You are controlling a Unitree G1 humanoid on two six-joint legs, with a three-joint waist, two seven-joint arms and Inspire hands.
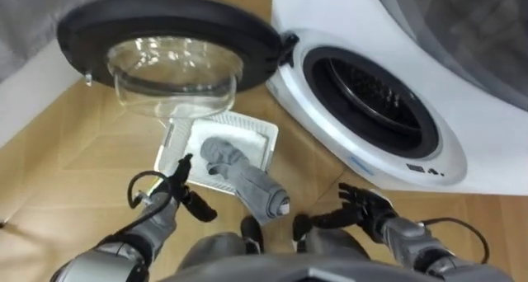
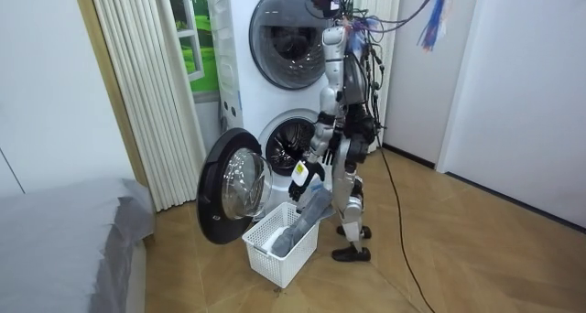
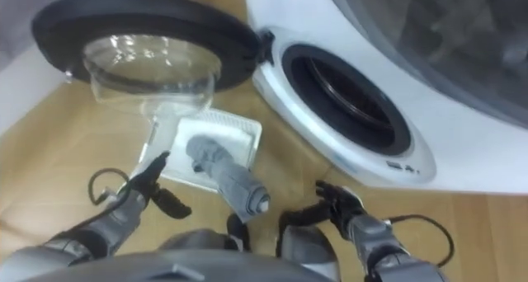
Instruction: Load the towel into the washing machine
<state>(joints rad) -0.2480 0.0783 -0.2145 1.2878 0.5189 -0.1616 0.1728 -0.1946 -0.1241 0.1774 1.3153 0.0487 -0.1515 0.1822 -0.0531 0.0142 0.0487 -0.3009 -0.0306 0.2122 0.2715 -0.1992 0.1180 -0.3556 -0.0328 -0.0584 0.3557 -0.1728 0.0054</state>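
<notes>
Towel [image 1: 247, 179] lies in the basket [image 1: 169, 146], not the washer [image 1: 429, 133] — door [image 1: 165, 22] open; we see left hand [image 1: 177, 190] and right hand [image 1: 363, 204] loose, empty.

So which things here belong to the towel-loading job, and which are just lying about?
Job: grey towel, rolled, standing in the white basket; lower washing machine, its door swung open; left hand and right hand, both holding nothing.

Just about: upper machine; bed; curtain.
</notes>
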